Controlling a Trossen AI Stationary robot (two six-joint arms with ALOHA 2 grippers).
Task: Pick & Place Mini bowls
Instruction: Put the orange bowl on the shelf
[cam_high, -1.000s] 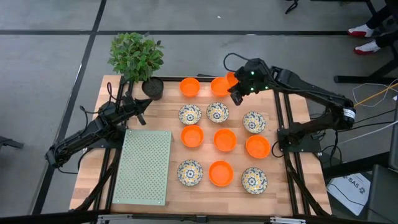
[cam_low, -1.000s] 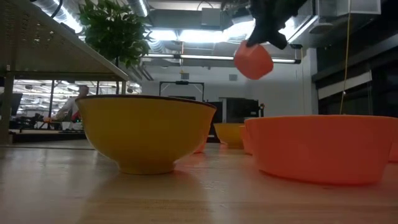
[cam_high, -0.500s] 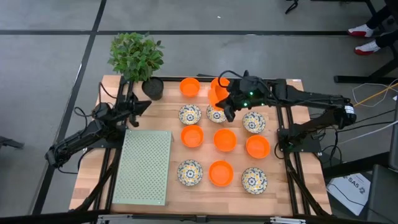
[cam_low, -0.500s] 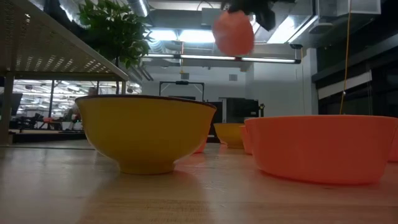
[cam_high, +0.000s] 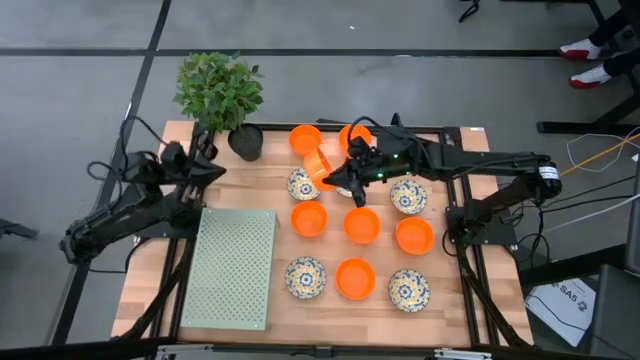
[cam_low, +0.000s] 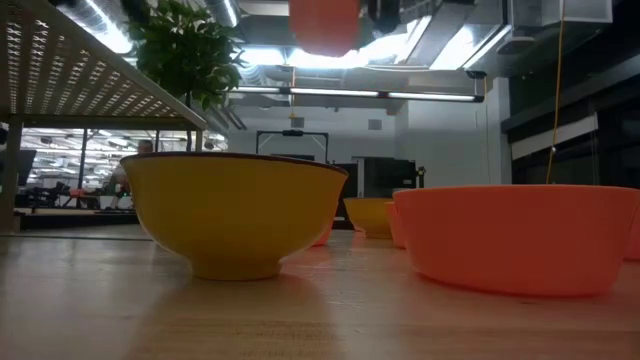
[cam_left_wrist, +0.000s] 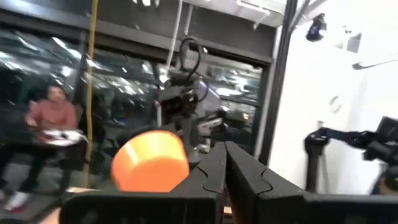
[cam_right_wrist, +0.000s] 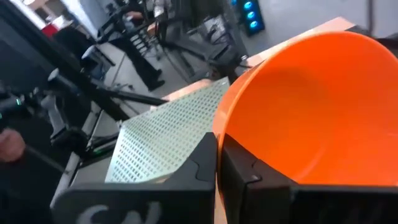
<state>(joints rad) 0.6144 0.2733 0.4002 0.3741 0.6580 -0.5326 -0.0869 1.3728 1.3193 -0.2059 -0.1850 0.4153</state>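
My right gripper (cam_high: 343, 176) is shut on a plain orange mini bowl (cam_high: 318, 166), held high over the far middle of the table; in the low view the bowl (cam_low: 325, 24) hangs at the top edge. Other mini bowls stand on their bases in rows on the wooden table (cam_high: 150, 300): orange ones (cam_high: 309, 218) (cam_high: 361, 225) and floral ones (cam_high: 305, 277) (cam_high: 408, 196). My left gripper (cam_high: 207, 160) is shut on nothing, raised over the table's far left; its wrist view shows the shut fingers (cam_left_wrist: 225, 167) and the held bowl (cam_left_wrist: 151, 163) beyond. My right gripper pinches the orange bowl's rim (cam_right_wrist: 219, 132), one finger (cam_right_wrist: 199, 163) on the outer wall and the other finger (cam_right_wrist: 245, 175) inside the bowl. The fingers come roughly level from the table's right. The bowl is lifted clear and tipped on its side.
A pale green perforated shelf stands on legs at the near left. A black pot with a green plant (cam_high: 220, 92) stands at the far left corner. More orange bowls (cam_high: 305, 139) sit in the far row. A seated person (cam_left_wrist: 53, 118) shows beyond the table.
My right gripper has swung toward the table's left with the orange bowl, from over the far row to over the floral bowls, tipping the bowl further onto its side. My left gripper has risen and tipped upward, staying shut.
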